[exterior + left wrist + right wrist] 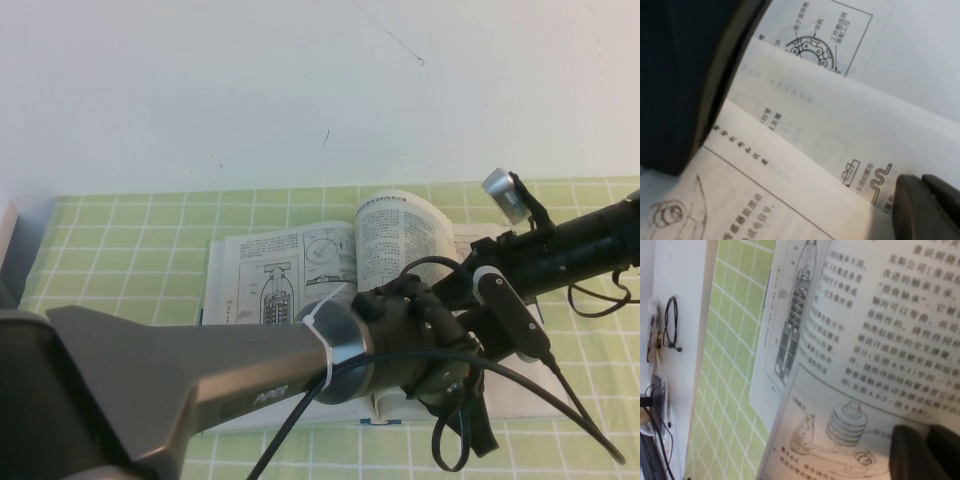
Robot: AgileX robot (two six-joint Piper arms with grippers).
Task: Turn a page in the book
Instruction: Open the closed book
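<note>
I'm seeing the book (290,270) lying open on the green-checked bench (150,225), both arms reaching over its middle. The page (400,240) is standing lifted and curving between the two halves. The right tool (926,452) is pressing against its lower corner, while the left tool (927,207) is sitting beside its underside; I cannot tell either tool's grip.

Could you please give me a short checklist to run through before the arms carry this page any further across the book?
1. Book lies open on the checked cloth: ok.
2. Page is lifted off the stack, standing curved over the middle: ok.
3. Right gripper is at the page's lower edge, by the boxed drawing: ok.
4. Right gripper's hold on the page: cannot tell.
5. Left gripper is low over the book, a dark tip at a page edge; hold: cannot tell.
6. Page free of tears: cannot tell.
</note>
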